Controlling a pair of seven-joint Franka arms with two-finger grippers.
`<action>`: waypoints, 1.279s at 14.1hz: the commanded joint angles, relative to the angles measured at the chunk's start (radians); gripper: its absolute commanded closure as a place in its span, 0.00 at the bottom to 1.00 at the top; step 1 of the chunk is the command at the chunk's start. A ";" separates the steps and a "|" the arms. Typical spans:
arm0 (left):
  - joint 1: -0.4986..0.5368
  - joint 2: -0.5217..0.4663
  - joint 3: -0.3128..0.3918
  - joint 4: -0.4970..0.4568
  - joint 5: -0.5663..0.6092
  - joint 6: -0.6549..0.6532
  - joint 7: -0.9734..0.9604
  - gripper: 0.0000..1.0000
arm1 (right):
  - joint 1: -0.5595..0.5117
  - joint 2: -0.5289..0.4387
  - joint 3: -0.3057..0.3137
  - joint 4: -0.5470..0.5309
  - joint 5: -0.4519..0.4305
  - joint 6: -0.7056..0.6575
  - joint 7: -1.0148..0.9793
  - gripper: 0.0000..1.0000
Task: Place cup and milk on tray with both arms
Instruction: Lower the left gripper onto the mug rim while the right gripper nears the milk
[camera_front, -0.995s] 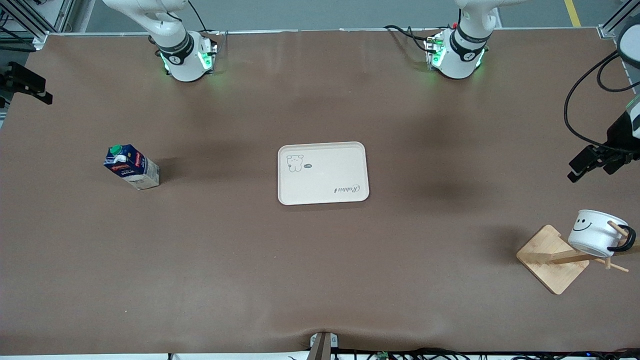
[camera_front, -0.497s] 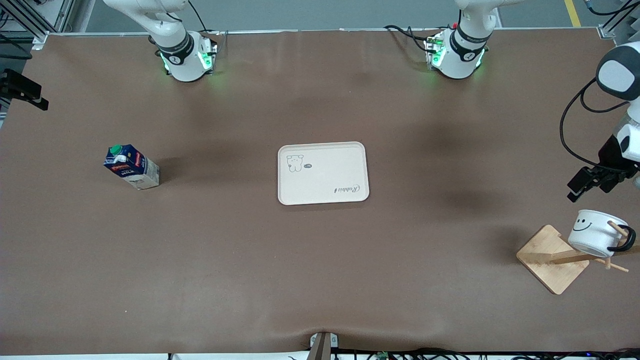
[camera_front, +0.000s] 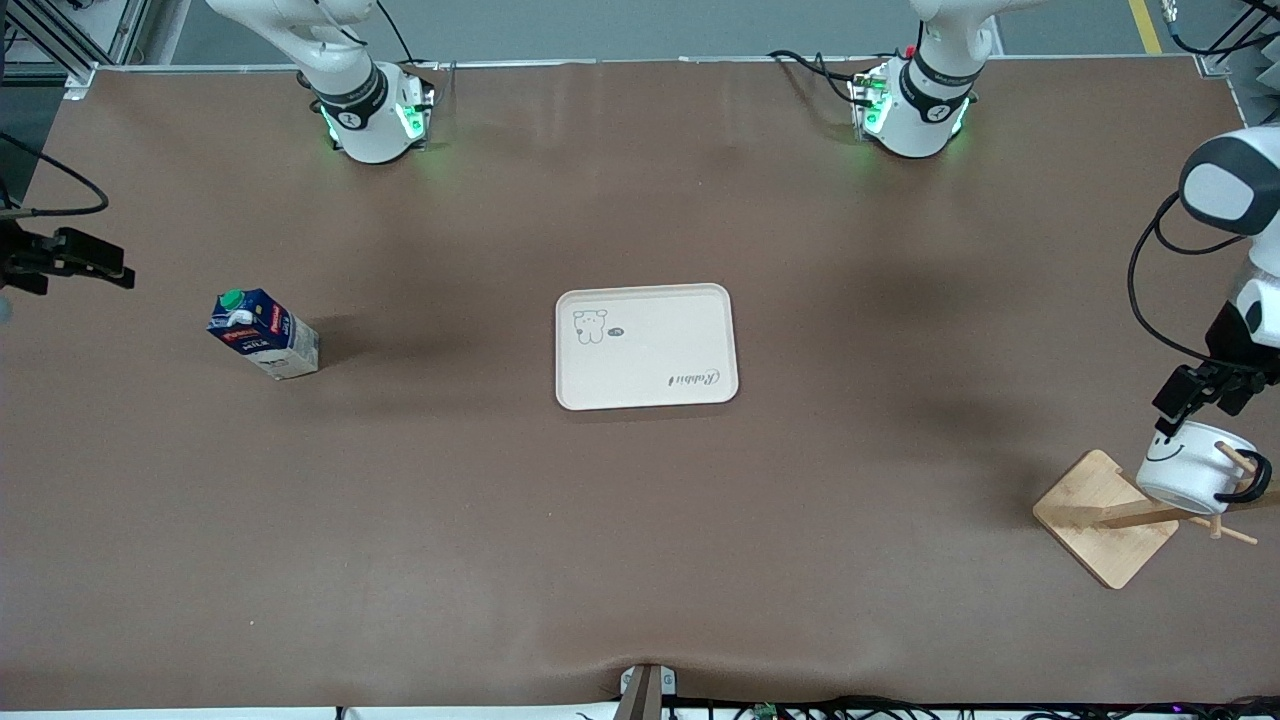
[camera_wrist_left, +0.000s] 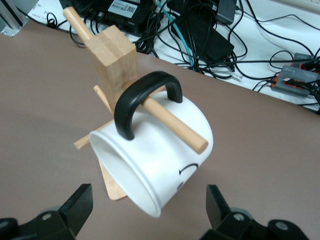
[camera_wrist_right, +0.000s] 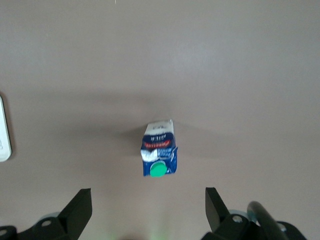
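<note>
Since a moment ago, the left tool (camera_front: 1172, 412) has come down at the right edge of the frame and now hangs just over the cup (camera_front: 1187, 467), while the right tool (camera_front: 112, 272) has moved lower at the left edge, up over the worktop near the milk (camera_front: 264, 333). Both tools have their fingers wide open and hold nothing. The cup hangs by its black handle on a peg of the wooden stand (camera_front: 1106, 517) in the lower right of the frame. The milk stands upright at the middle left. The tray (camera_front: 646, 346) lies flat in the middle with nothing on it. The worktop (camera_front: 640, 540) has a plain brown cover. Black cables (camera_wrist_left: 200, 35) lie past its edge, and grey floor shows along the top of the frame.
</note>
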 joint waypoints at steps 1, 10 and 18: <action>0.002 0.017 -0.012 0.006 -0.057 0.046 0.018 0.00 | -0.012 0.002 0.009 0.029 0.018 -0.008 0.003 0.00; -0.003 0.043 -0.021 0.015 -0.093 0.071 0.038 0.29 | -0.070 0.137 0.006 0.023 0.088 -0.043 0.007 0.00; -0.006 0.048 -0.039 0.015 -0.096 0.086 0.056 0.78 | -0.075 0.168 0.006 0.026 0.083 -0.060 0.006 0.00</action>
